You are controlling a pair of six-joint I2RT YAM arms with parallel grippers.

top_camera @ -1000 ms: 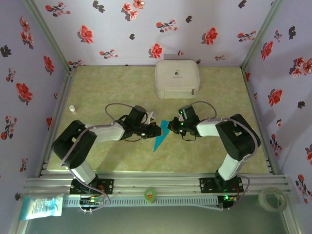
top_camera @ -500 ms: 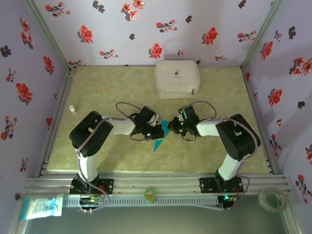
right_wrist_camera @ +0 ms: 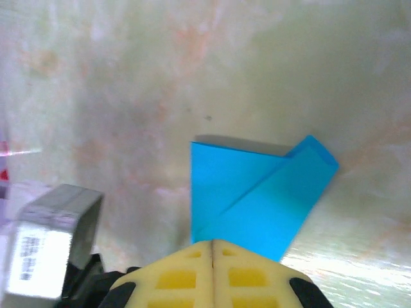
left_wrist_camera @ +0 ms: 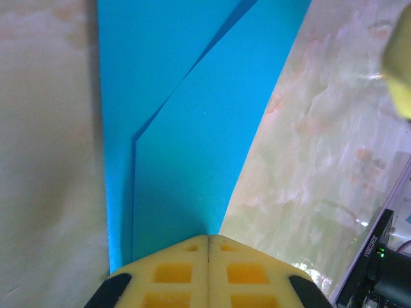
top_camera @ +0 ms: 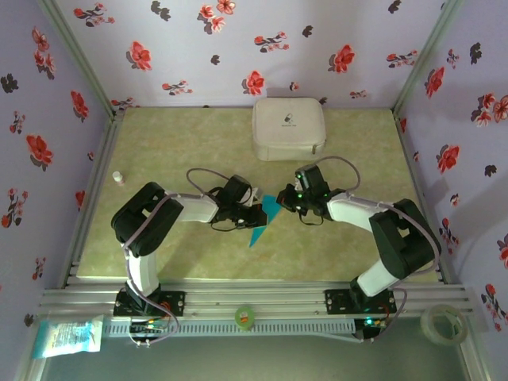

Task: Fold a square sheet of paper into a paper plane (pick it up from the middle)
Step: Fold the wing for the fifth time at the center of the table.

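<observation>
One paper plane (top_camera: 264,219), part-folded, in plain bright turquoise paper. It is lying near the middle of the table (top_camera: 159,143), its long pointed end aiming toward the near edge and its broader end sitting between the two grippers. From the left wrist it is showing (left_wrist_camera: 192,128) as two overlapping layers, with a straight crease running away from the fingertips and an upper flap edge slanting across. From the right wrist it is showing (right_wrist_camera: 250,192) as a wedge with one diagonal fold line and a small corner turned over at the far right, a thin shadow lying under its far edge.

Hidden or unclear: the arms are covering the plane's broad end in the overhead view. Both wrist views are cutting off the paper where it is passing behind the yellow pads, and the left wrist view is cropping its far end.

Both arms are reaching low over the table and pointing inward at each other. The left gripper (top_camera: 255,213) is pressing its jaws together (left_wrist_camera: 209,247) on the paper's edge. The right gripper (top_camera: 282,200) is shut and empty above the paper.

One white zip case (top_camera: 289,128) is sitting by the far edge.
</observation>
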